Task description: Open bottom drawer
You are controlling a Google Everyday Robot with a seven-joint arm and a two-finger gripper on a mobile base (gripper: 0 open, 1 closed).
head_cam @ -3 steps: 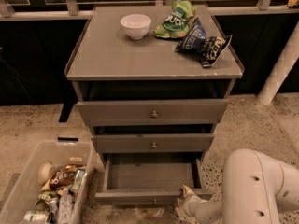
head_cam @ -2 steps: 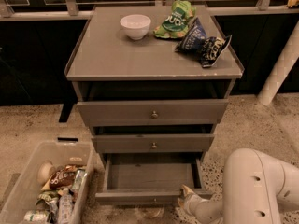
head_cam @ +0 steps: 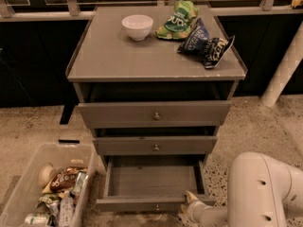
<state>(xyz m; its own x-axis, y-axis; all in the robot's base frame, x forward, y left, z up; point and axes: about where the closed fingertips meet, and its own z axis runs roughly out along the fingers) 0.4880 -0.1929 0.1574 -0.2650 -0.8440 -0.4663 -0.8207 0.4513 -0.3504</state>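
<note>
The grey cabinet has three drawer fronts. The bottom drawer (head_cam: 151, 181) is pulled out, showing its plain grey inside; its front edge with a small knob (head_cam: 156, 207) sits near the lower edge of the view. My gripper (head_cam: 189, 203) is at the drawer's front right corner, right beside the front panel, with the white arm (head_cam: 265, 193) reaching in from the lower right. The top drawer (head_cam: 154, 115) and the middle drawer (head_cam: 154, 145) are partly open.
On the cabinet top (head_cam: 118, 60) stand a white bowl (head_cam: 137, 26), a green chip bag (head_cam: 177, 19) and a dark blue chip bag (head_cam: 206, 41). A clear plastic bin (head_cam: 28, 174) holding snacks and bottles sits on the floor at left. A white post (head_cam: 284, 65) rises at right.
</note>
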